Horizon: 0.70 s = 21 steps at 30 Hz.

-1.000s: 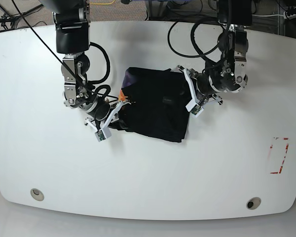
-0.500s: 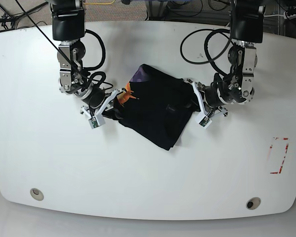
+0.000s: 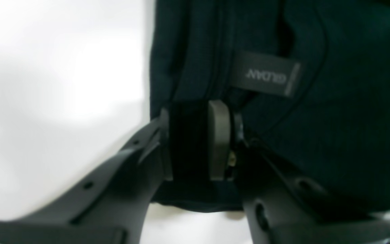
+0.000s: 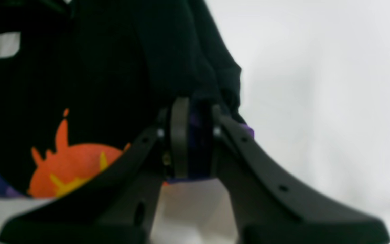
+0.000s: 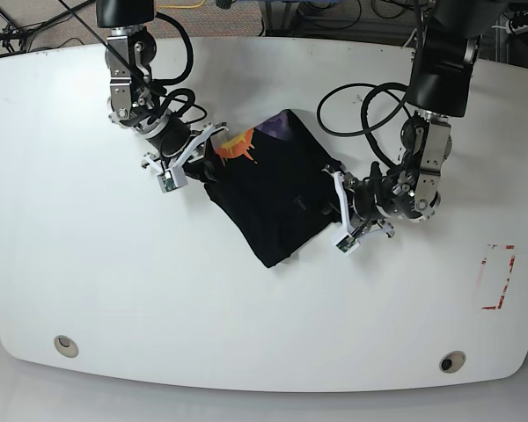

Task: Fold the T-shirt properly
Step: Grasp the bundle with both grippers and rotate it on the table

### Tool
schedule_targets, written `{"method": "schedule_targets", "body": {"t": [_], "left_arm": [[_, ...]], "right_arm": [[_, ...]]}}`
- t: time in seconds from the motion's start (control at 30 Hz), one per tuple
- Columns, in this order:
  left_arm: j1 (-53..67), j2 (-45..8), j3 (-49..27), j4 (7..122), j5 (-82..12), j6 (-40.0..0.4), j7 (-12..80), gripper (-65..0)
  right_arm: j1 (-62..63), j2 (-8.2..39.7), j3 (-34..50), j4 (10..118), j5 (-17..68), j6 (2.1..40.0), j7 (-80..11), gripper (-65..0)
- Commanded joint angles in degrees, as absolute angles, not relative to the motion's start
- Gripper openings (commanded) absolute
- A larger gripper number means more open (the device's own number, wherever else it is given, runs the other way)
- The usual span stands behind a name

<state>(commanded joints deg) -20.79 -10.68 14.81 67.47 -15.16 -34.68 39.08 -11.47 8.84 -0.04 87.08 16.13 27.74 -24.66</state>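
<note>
The T-shirt [image 5: 273, 189] is a folded black bundle, lying skewed on the white table [image 5: 114, 290]. An orange and purple print [image 5: 238, 143] shows at its far-left corner. My right gripper [image 5: 202, 156] is shut on that corner. In the right wrist view the gripper [image 4: 195, 142] pinches black and purple fabric beside the orange print [image 4: 69, 169]. My left gripper [image 5: 336, 209] is shut on the shirt's right edge. In the left wrist view the gripper [image 3: 195, 135] clamps a fold of cloth just below the grey neck label [image 3: 266, 73].
A red marked rectangle [image 5: 497, 277] sits on the table at the right. Two round holes [image 5: 66, 345] [image 5: 451, 361] lie near the front edge. Black cables [image 5: 361, 105] loop from both arms over the far part of the table.
The shirt has turned clockwise in the base view. My right gripper carried its corner toward the far edge, my left gripper drew its edge nearer, and more of the orange print shows.
</note>
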Motion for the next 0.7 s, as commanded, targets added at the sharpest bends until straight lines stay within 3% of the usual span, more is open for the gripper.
{"method": "schedule_targets", "body": {"t": [0.37,0.7], "left_arm": [[-25.45,-10.51,15.34,68.79,-15.25,-34.68,38.99,-52.5],[-25.89,-10.51,15.25,78.29,-15.25,-34.59,39.25,-52.5]], "right_arm": [[-13.93,3.47,-0.22,89.45,16.13,27.65,-24.84,-57.1],[-13.58,2.15,-3.82,92.62,16.04,27.56,-29.14,-57.1]]}}
